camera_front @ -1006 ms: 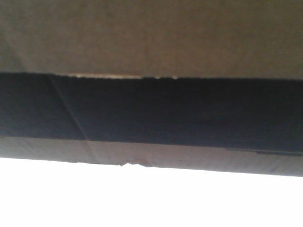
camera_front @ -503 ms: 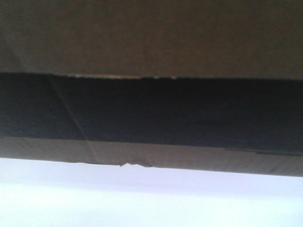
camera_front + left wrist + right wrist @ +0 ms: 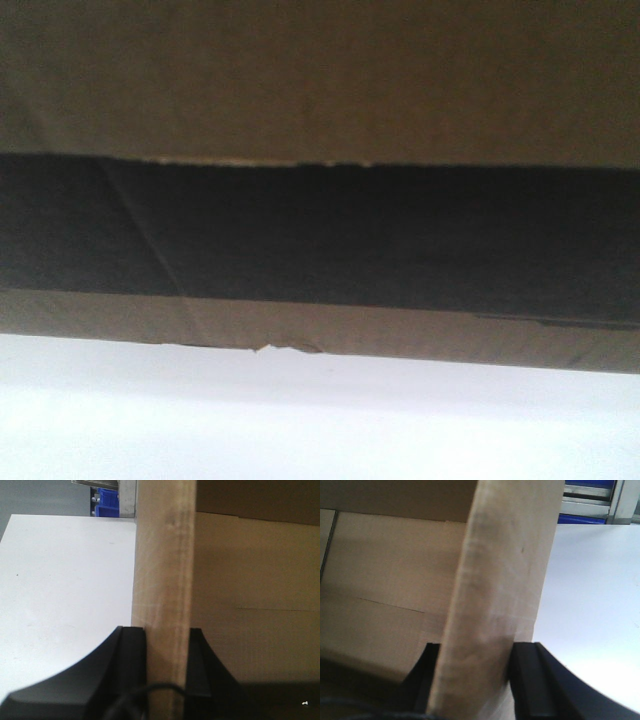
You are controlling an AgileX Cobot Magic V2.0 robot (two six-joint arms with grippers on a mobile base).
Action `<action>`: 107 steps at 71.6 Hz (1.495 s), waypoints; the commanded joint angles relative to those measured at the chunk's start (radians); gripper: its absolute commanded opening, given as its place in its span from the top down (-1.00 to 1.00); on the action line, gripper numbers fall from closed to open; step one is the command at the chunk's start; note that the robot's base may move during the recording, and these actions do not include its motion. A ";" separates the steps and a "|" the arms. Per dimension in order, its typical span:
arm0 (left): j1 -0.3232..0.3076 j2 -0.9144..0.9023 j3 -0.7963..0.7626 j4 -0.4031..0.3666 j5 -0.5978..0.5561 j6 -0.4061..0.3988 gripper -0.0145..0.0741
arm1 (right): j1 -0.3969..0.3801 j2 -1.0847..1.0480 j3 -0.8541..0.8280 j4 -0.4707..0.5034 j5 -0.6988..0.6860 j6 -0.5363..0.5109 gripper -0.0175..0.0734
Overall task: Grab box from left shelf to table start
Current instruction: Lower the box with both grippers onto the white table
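The brown cardboard box [image 3: 320,80] fills most of the front view, its black printed band across the middle. Below it lies the white table [image 3: 320,420]. In the left wrist view my left gripper [image 3: 166,640] is shut on an upright cardboard wall of the box [image 3: 162,570], one black finger on each side. In the right wrist view my right gripper [image 3: 477,660] is shut on the opposite wall of the box [image 3: 505,565] in the same way. The box's inside floor [image 3: 385,565] shows beside that wall. A bit of the left shelf, with blue bins [image 3: 107,506], shows far back.
White tabletop [image 3: 65,580] spreads to the left of the box in the left wrist view and to the right of it [image 3: 590,595] in the right wrist view. A steel rail with blue bins [image 3: 587,500] stands past the table's far edge.
The box holds almost the same place in the front view across the three frames. Only the brightness of the table below it has shifted slightly.
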 commanded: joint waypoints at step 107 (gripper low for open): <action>-0.019 0.073 -0.037 -0.247 -0.104 -0.103 0.89 | 0.005 0.170 -0.058 0.217 -0.016 -0.023 0.49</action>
